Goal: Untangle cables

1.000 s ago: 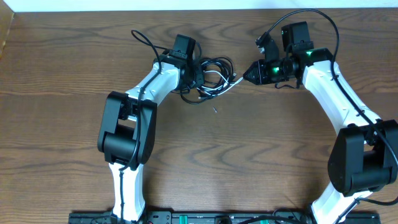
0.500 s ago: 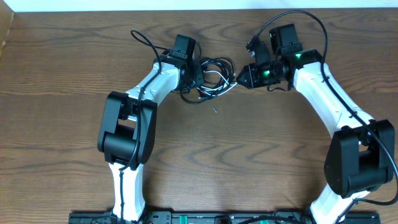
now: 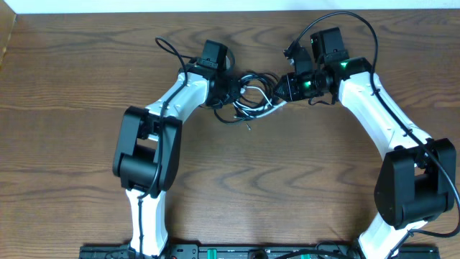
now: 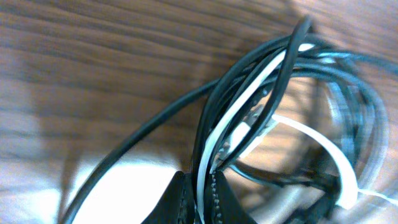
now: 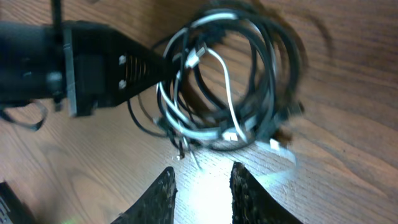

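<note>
Your left gripper (image 4: 199,194) has just clamped onto strands of the cables (image 3: 251,95) on the table (image 3: 287,180). Your right gripper (image 5: 203,173), jaws apart and empty, has moved in beside them, so pulling apart can begin.

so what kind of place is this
Probably a robotics lab bench rather than a home: a left arm and a right arm mounted at a wood table, with a tangle of cables between them.

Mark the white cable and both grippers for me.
white cable (image 4: 314,137), left wrist view, on its curved loop.
left gripper (image 4: 198,188), left wrist view, between its closed fingertips.
right gripper (image 5: 203,177), right wrist view, between its open fingertips.
</note>
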Tool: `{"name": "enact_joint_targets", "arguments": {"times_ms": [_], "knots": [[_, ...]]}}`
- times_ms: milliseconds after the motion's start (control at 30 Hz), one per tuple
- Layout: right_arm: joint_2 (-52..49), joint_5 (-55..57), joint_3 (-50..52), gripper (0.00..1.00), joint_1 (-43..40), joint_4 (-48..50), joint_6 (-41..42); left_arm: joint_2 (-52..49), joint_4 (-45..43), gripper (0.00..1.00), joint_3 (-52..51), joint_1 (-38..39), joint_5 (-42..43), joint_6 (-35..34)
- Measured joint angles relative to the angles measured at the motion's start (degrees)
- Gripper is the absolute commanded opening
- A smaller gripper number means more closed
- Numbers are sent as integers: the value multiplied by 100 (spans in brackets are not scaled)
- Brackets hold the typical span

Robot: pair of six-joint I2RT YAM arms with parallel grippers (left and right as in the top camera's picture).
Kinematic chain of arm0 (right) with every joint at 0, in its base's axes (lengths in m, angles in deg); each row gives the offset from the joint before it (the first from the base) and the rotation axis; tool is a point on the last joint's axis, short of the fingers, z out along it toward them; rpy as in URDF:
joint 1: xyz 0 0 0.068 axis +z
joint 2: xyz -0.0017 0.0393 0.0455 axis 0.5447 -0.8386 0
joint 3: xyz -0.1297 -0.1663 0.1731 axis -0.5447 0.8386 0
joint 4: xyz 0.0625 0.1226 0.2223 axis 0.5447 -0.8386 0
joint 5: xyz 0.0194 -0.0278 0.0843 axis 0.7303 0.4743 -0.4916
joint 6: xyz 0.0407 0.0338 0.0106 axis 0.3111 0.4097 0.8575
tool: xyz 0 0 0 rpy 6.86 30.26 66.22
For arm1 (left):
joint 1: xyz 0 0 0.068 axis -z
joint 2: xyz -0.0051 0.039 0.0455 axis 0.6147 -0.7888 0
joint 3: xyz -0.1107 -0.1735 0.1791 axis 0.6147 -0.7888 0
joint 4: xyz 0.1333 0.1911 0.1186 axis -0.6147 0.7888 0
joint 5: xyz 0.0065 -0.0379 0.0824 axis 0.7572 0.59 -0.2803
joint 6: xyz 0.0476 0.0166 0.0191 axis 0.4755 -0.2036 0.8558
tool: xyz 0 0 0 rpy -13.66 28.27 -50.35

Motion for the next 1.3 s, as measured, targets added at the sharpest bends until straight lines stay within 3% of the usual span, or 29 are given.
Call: {"name": "enact_joint_targets", "arguments": {"times_ms": [400,1000,1133,1300], "knots": [[0,7,-2,27,186,264,22,1882,0,7,-46,-24,1720,-2],[-522,144,-2,23,243,758,527,1893,-149,7,-46,-37,2658,-409],[-708,160,0,23,243,774,601,1893,-835,7,-55,-164,3123,-763],[-715,256,-7,22,240,855,776,1895,-2570,8,-85,-485,3963,-1738]]}}
